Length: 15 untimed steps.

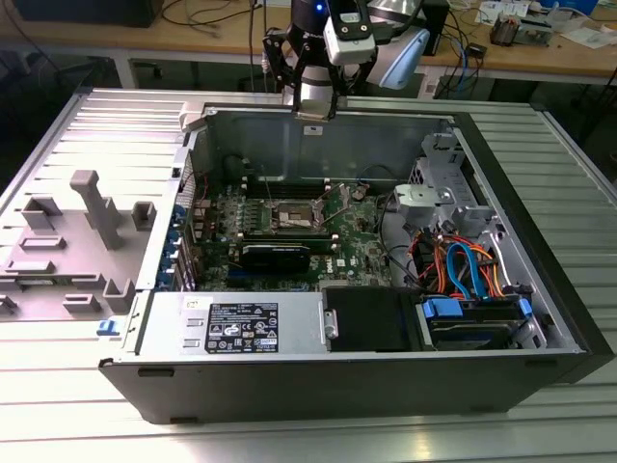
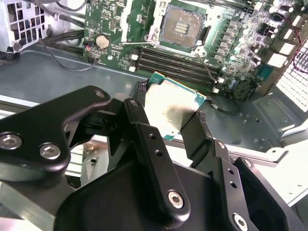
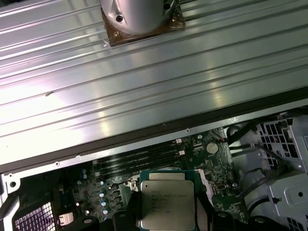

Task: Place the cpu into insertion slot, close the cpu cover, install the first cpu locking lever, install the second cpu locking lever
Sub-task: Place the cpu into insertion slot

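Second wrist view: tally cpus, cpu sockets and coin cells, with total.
cpu: 1
insertion slot: 1
coin cell: 1
Total: 3

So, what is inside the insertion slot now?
Inside the insertion slot only its brownish-gold contact field shows, no chip. The cpu is apart from it, clamped in the end effector. What lies below the contacts is hidden.
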### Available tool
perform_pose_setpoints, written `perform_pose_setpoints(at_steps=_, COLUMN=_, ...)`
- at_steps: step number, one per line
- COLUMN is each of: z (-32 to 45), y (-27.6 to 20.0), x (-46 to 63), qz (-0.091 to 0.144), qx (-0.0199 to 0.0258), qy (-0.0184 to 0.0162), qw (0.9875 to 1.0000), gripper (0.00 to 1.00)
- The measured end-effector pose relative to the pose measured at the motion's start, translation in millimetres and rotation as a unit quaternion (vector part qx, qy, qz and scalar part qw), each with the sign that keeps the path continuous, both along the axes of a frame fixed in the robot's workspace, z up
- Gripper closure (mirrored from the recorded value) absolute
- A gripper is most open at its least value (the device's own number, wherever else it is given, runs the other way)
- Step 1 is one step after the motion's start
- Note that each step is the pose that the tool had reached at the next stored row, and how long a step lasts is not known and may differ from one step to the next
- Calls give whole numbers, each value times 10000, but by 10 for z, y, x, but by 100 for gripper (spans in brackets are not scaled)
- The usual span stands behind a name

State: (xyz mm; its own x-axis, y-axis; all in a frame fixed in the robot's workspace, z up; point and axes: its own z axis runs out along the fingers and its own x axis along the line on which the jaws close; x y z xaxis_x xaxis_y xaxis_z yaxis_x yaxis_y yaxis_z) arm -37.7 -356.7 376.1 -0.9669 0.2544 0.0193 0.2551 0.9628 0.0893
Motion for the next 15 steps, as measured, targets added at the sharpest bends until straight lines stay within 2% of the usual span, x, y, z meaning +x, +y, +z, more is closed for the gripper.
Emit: perform_pose_setpoints(at_steps=15, z=-1, y=0, x=0, qz=-152, qx=0, qy=0, qw=9999, gripper=46)
